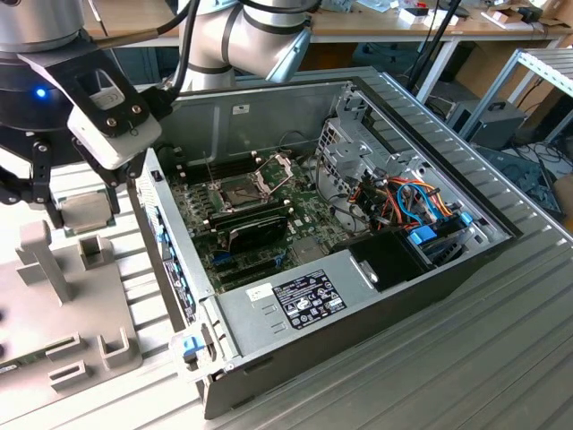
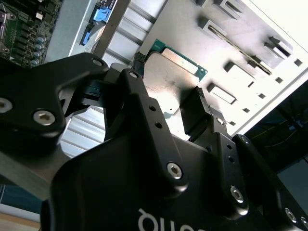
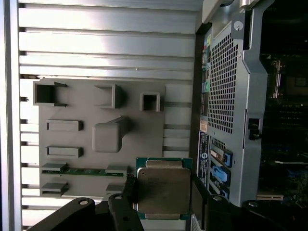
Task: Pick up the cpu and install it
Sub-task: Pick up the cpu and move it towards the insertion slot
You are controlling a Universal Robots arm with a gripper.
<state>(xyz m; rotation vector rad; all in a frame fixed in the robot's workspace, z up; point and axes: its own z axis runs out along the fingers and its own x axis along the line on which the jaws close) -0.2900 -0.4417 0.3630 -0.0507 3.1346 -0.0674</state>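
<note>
The gripper (image 1: 82, 208) was clamped on the cpu (image 1: 86, 215), one black finger (image 3: 198, 199) pressed against each of two opposite edges in both wrist views, the silver-grey top facing the cameras. In the exterior view it hung at the exterior view's left, outside the open computer case (image 1: 358, 296), over the grey fixture plate (image 1: 54, 305) on the slatted table (image 1: 501, 358). Inside the case lay the green motherboard (image 1: 260, 224); its socket (image 1: 237, 190) stood well apart from the cpu, hinged plate (image 1: 276, 168) raised
</note>
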